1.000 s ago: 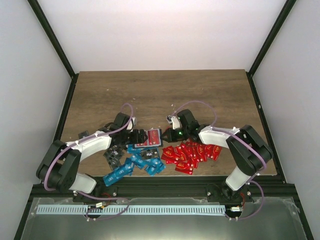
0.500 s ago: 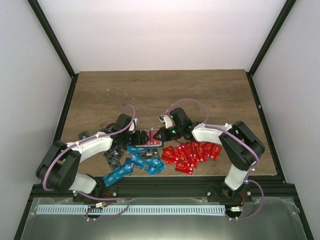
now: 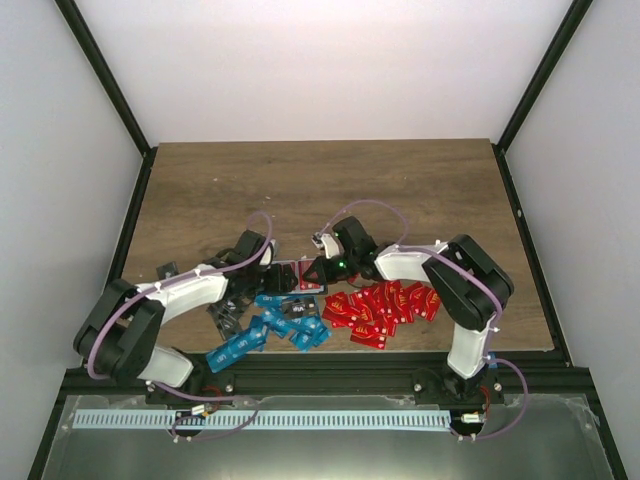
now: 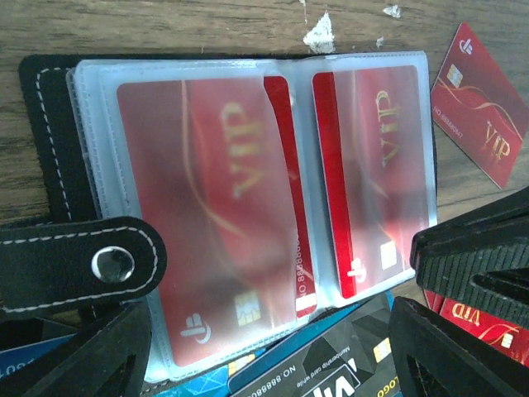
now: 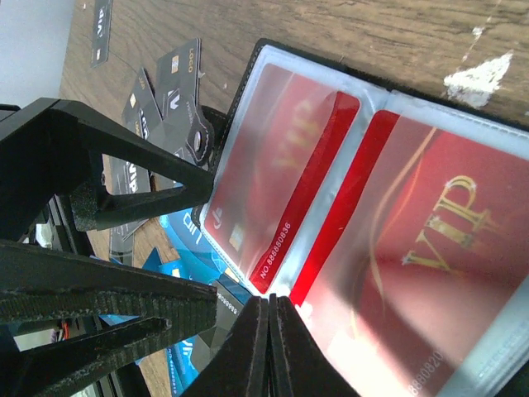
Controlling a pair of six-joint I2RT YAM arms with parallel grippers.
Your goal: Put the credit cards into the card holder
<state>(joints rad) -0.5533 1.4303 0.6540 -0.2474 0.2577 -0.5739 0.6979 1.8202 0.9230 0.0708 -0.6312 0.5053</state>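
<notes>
A brown wood-grain counter (image 3: 330, 180) fills the middle of the top view. The two white-and-black arms reach in from the bottom edge and meet just below the centre of the frame.

Glossy red plastic cards (image 3: 385, 308) lie heaped at lower right of centre. Bright blue cards (image 3: 270, 335) are strewn at lower left of centre, and dark grey cards (image 3: 225, 310) lie just left of those.

The black folding card holder (image 4: 303, 107) lies open and flat between the claw tips, above the blue cards. Red cards show through both of its clear sleeves.

The left claw (image 4: 264, 347) is spread wide, with one finger in each lower corner of the left wrist view, and it holds nothing. The right claw (image 5: 270, 302) is pressed closed, its tip at the sleeve edge.

A black strap with a metal snap (image 4: 78, 265) crosses the holder's lower left. One loose red card (image 4: 483, 116) lies at upper right.
</notes>
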